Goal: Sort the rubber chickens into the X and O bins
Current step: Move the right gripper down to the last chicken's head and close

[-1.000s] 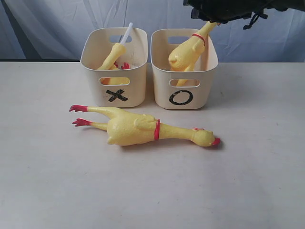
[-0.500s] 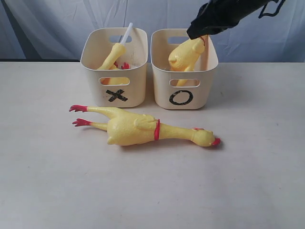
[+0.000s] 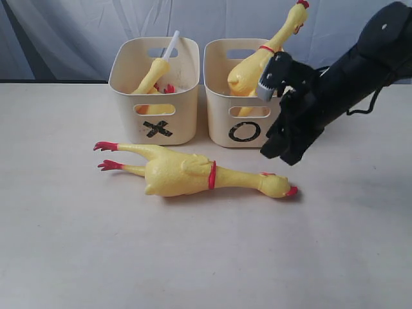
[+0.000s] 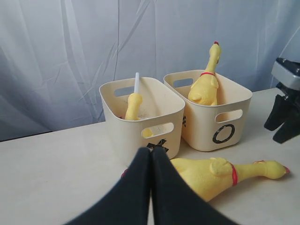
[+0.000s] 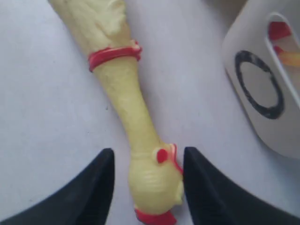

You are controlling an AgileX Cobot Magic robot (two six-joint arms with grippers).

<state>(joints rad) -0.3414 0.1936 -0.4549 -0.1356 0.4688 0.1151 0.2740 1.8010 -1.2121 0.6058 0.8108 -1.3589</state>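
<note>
Cream tabletop (image 3: 64,257) w/ blue-grey curtain (image 3: 64,38) behind

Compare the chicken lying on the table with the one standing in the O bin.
The loose chicken lies flat on the table; the binned chicken leans upright in the O bin, head above its rim. The open right end effector brackets the loose chicken's head; no end effector is at the binned chicken. Both are yellow, long-necked, with red neck bands.
</note>
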